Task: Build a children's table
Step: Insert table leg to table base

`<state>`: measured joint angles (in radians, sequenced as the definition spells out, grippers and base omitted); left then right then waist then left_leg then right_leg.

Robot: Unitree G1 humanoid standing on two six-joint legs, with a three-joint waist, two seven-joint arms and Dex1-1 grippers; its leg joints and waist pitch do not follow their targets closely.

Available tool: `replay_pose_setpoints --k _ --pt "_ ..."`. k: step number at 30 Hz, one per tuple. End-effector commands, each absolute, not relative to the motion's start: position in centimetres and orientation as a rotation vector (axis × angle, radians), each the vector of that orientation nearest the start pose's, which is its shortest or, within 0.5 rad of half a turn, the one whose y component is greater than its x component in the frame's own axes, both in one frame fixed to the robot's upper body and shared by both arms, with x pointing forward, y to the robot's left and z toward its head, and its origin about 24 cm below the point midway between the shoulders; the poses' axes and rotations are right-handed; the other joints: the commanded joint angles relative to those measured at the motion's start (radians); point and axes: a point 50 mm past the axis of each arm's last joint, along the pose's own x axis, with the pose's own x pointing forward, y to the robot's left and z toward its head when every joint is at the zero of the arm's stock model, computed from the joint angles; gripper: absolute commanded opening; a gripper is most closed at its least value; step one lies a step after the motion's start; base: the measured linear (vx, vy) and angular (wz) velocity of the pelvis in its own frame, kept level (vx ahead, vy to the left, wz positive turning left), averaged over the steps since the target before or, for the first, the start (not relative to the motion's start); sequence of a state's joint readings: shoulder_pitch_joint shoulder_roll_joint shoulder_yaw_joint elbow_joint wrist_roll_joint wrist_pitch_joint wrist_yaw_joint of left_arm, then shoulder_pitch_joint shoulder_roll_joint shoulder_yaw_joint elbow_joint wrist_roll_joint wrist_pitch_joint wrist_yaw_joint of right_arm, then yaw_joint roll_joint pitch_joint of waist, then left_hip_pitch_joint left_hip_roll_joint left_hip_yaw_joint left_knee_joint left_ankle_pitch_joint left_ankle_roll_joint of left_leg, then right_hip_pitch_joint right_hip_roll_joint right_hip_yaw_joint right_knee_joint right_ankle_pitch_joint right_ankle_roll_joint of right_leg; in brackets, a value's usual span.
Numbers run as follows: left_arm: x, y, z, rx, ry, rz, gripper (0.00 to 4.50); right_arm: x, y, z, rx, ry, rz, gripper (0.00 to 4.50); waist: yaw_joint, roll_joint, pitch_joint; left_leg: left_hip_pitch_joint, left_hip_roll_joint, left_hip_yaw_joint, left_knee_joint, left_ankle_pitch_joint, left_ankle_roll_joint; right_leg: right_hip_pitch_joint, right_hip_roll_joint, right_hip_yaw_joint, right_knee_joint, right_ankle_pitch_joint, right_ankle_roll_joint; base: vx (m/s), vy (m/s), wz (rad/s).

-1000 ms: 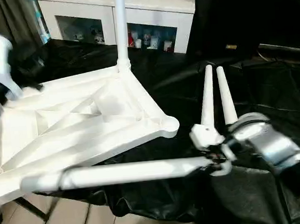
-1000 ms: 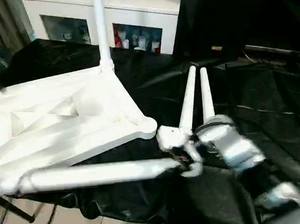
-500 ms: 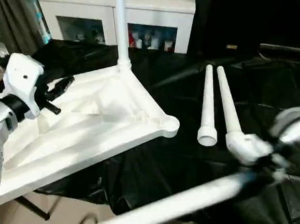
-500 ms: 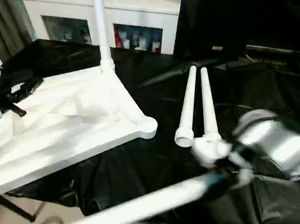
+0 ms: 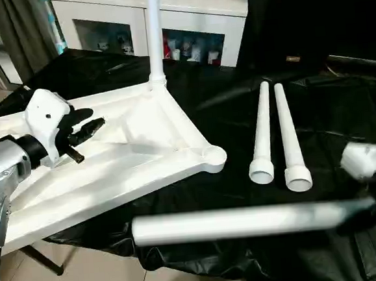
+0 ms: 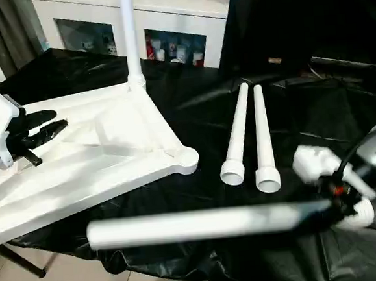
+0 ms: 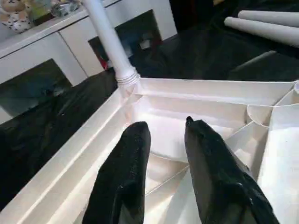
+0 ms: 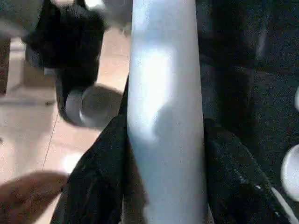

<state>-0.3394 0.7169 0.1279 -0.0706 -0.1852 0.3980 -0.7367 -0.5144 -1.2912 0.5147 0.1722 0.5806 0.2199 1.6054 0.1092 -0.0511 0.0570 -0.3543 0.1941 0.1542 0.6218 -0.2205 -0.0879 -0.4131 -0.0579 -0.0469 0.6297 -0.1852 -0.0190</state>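
Head view: right gripper (image 6: 336,200) clamps leg (image 6: 201,225) near flared end, tube level over black cloth (image 5: 225,111). Judged light, stiff, slick plastic; long overhang wants firm grip. Left gripper (image 7: 166,133) open, empty, over upturned tabletop (image 5: 124,158). One leg (image 5: 154,32) socketed; two spare legs (image 5: 273,134) on cloth.

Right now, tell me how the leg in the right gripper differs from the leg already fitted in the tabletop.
The held leg lies level in the air, clamped by the right gripper; the fitted leg stands upright. The held leg is free of the tabletop; the fitted leg sits in a far corner socket. Both are white tubes.
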Motion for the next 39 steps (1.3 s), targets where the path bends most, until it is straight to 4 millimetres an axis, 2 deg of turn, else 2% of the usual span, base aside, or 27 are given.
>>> replay_pose_setpoints --k 1,5,6,8,11,12,14,15,16,17,18,19,20,21,22,23,24,25,28,29,30,31,33,35,37,38,39 --pt "29.1 24.8 16.0 0.479 0.123 -0.561 1.49 25.1 -28.2 16.7 -0.418 0.757 1.489 1.84 0.000 0.006 -0.056 -0.005 0.031 -0.002 -0.072 -0.188 0.080 0.049 -0.065 0.038 -0.084 -0.322 -0.195 0.000 0.000 0.00" --pt "28.9 25.1 15.4 0.476 0.143 -0.542 1.49 26.2 -28.7 17.2 -0.321 0.622 1.428 1.84 0.001 0.000 -0.058 -0.010 0.029 0.000 -0.069 -0.169 0.086 0.050 -0.063 0.037 -0.083 -0.303 -0.200 0.000 0.000 0.00" --pt "28.8 24.8 15.6 0.446 0.130 -0.531 1.49 27.1 -28.1 17.0 -0.280 0.523 1.392 1.84 -0.001 -0.001 -0.061 -0.015 0.028 0.000 -0.069 -0.150 0.081 0.054 -0.066 0.037 -0.077 -0.282 -0.206 0.000 0.000 0.00" --pt "28.7 24.4 15.9 0.395 0.110 -0.513 1.49 28.1 -26.9 16.6 -0.212 0.401 1.340 1.84 -0.002 -0.002 -0.062 -0.013 0.028 -0.004 -0.069 -0.134 0.070 0.054 -0.067 0.032 -0.077 -0.275 -0.210 0.000 0.000 0.00" --pt "28.1 23.3 15.8 0.321 0.086 -0.477 1.49 29.0 -24.1 15.3 -0.063 0.228 1.281 1.84 0.001 0.005 -0.051 -0.014 0.030 -0.003 -0.075 -0.121 0.061 0.052 -0.067 0.036 -0.075 -0.226 -0.227 0.000 0.000 0.00" --pt "27.9 23.1 15.7 0.306 0.080 -0.459 1.49 29.2 -22.7 14.7 0.013 0.171 1.255 1.84 0.004 0.012 -0.050 -0.010 0.027 -0.005 -0.076 -0.132 0.058 0.049 -0.065 0.033 -0.075 -0.234 -0.222 0.000 0.000 0.00" --pt "27.7 22.8 15.5 0.297 0.079 -0.455 1.49 29.2 -21.6 14.0 0.060 0.143 1.233 1.84 0.007 0.008 -0.055 -0.009 0.026 -0.004 -0.075 -0.117 0.060 0.052 -0.062 0.034 -0.074 -0.217 -0.211 0.000 0.000 0.00" --pt "27.5 22.0 15.3 0.266 0.077 -0.474 1.49 29.1 -20.1 12.8 0.097 0.114 1.207 1.84 0.009 0.016 -0.052 -0.012 0.025 -0.003 -0.077 -0.112 0.056 0.049 -0.061 0.034 -0.074 -0.208 -0.209 0.000 0.000 0.00" --pt "27.6 21.6 15.4 0.241 0.067 -0.481 1.49 29.1 -19.3 12.1 0.120 0.101 1.195 1.84 0.009 0.017 -0.050 -0.011 0.026 -0.003 -0.079 -0.122 0.052 0.048 -0.060 0.034 -0.077 -0.218 -0.207 0.000 0.000 0.00" --pt "27.6 21.6 15.4 0.238 0.066 -0.481 1.49 29.1 -19.2 12.1 0.122 0.100 1.194 1.84 0.012 0.028 -0.048 -0.008 0.025 -0.003 -0.079 -0.134 0.045 0.043 -0.060 0.034 -0.077 -0.226 -0.209 0.000 0.000 0.00" --pt "27.8 20.9 15.5 0.192 0.054 -0.488 1.66 29.2 -18.3 11.3 0.151 0.084 1.165 1.84 0.015 0.047 -0.052 -0.004 0.024 -0.005 -0.079 -0.161 0.032 0.044 -0.059 0.035 -0.073 -0.207 -0.217 0.000 0.000 0.00" --pt "27.8 20.7 15.5 0.172 0.051 -0.492 1.76 29.2 -17.9 11.0 0.159 0.078 1.151 1.84 0.012 0.038 -0.050 -0.002 0.027 0.000 -0.080 -0.166 0.031 0.040 -0.057 0.036 -0.080 -0.193 -0.218 0.000 0.000 0.00" --pt "28.1 19.6 15.9 0.088 0.029 -0.513 1.76 29.3 -16.3 10.2 0.198 0.058 1.069 1.84 0.014 0.047 -0.057 -0.002 0.025 -0.004 -0.079 -0.165 0.017 0.047 -0.059 0.036 -0.069 -0.173 -0.229 0.000 0.000 0.00" --pt "28.2 19.4 16.0 0.060 0.022 -0.519 1.86 29.3 -15.8 10.0 0.209 0.052 1.047 1.84 0.014 0.041 -0.055 -0.004 0.023 -0.002 -0.080 -0.145 0.008 0.045 -0.060 0.036 -0.073 -0.153 -0.234 0.000 0.000 0.00" --pt "28.5 18.6 16.3 -0.004 -0.002 -0.522 1.86 29.2 -14.9 9.7 0.233 0.037 1.013 1.84 0.017 0.060 -0.059 -0.005 0.022 -0.005 -0.078 -0.143 -0.001 0.048 -0.060 0.036 -0.067 -0.142 -0.238 0.000 0.000 0.00" --pt "28.8 18.0 16.5 -0.068 -0.015 -0.524 1.96 29.0 -14.2 9.6 0.261 0.025 0.971 1.84 0.017 0.053 -0.057 -0.004 0.024 -0.002 -0.078 -0.138 -0.004 0.048 -0.059 0.037 -0.072 -0.118 -0.234 0.000 0.000 0.00" --pt "29.1 17.1 16.4 -0.154 -0.028 -0.529 2.18 28.6 -13.3 9.3 0.315 0.017 0.943 1.84 0.018 0.043 -0.052 -0.011 0.020 0.000 -0.079 -0.119 0.001 0.053 -0.058 0.040 -0.069 -0.105 -0.232 0.000 0.000 0.00" --pt "29.3 16.3 16.3 -0.217 -0.028 -0.533 2.18 28.3 -12.8 9.2 0.344 0.008 0.910 1.84 0.020 0.039 -0.056 -0.012 0.020 0.001 -0.078 -0.110 0.001 0.055 -0.059 0.040 -0.069 -0.109 -0.228 0.000 0.000 0.00" --pt "29.2 14.5 16.0 -0.345 -0.022 -0.599 2.35 27.8 -11.6 9.5 0.460 -0.022 0.883 1.84 0.017 0.049 -0.057 -0.019 0.019 -0.003 -0.081 -0.115 0.009 0.058 -0.061 0.038 -0.078 -0.195 -0.165 0.000 0.000 0.00" --pt "29.2 14.5 16.0 -0.345 -0.022 -0.599 2.46 27.8 -11.6 9.5 0.460 -0.022 0.883 1.84 0.017 0.049 -0.057 -0.019 0.019 -0.003 -0.081 -0.115 0.009 0.058 -0.061 0.038 -0.078 -0.195 -0.165 0.000 0.000 0.00" --pt "29.2 14.1 16.0 -0.395 -0.020 -0.621 2.64 27.9 -11.1 9.5 0.459 -0.020 0.885 1.84 0.004 0.048 -0.052 -0.022 0.017 -0.002 -0.082 -0.131 0.006 0.056 -0.059 0.038 -0.081 -0.215 -0.147 0.000 0.000 0.00" --pt "29.0 13.4 16.0 -0.457 -0.007 -0.652 2.64 27.8 -10.6 9.6 0.450 -0.022 0.895 1.84 -0.002 0.037 -0.055 -0.020 0.018 0.000 -0.083 -0.133 0.009 0.057 -0.057 0.038 -0.085 -0.220 -0.142 0.000 0.000 0.00" --pt "28.4 12.5 15.8 -0.540 0.046 -0.728 2.85 27.9 -9.7 10.3 0.471 -0.038 0.896 1.84 -0.008 0.050 -0.056 -0.022 0.017 -0.002 -0.080 -0.123 -0.003 0.056 -0.060 0.038 -0.081 -0.224 -0.145 0.000 0.000 0.00" --pt "28.3 12.3 15.7 -0.542 0.065 -0.743 3.02 27.8 -9.3 10.8 0.481 -0.045 0.905 1.84 -0.013 0.052 -0.055 -0.023 0.017 -0.003 -0.082 -0.120 0.000 0.054 -0.057 0.038 -0.081 -0.213 -0.141 0.000 0.000 0.00" --pt "28.7 12.0 15.1 -0.520 0.082 -0.723 3.04 27.8 -9.1 11.0 0.510 -0.044 0.939 1.84 -0.020 0.065 -0.044 -0.022 0.017 -0.006 -0.087 -0.148 0.001 0.051 -0.054 0.036 -0.087 -0.223 -0.125 0.000 0.000 0.00" --pt "28.7 12.0 15.1 -0.520 0.083 -0.720 3.04 27.8 -9.0 11.0 0.511 -0.043 0.940 1.84 -0.024 0.058 -0.046 -0.019 0.017 -0.005 -0.086 -0.164 0.004 0.054 -0.054 0.036 -0.090 -0.238 -0.116 0.000 0.000 0.00" --pt "29.0 12.0 15.1 -0.542 0.087 -0.718 3.04 27.7 -8.9 10.9 0.506 -0.029 0.955 1.84 -0.025 0.063 -0.040 -0.019 0.015 -0.004 -0.088 -0.177 0.005 0.050 -0.052 0.037 -0.095 -0.255 -0.111 0.000 0.000 0.00"
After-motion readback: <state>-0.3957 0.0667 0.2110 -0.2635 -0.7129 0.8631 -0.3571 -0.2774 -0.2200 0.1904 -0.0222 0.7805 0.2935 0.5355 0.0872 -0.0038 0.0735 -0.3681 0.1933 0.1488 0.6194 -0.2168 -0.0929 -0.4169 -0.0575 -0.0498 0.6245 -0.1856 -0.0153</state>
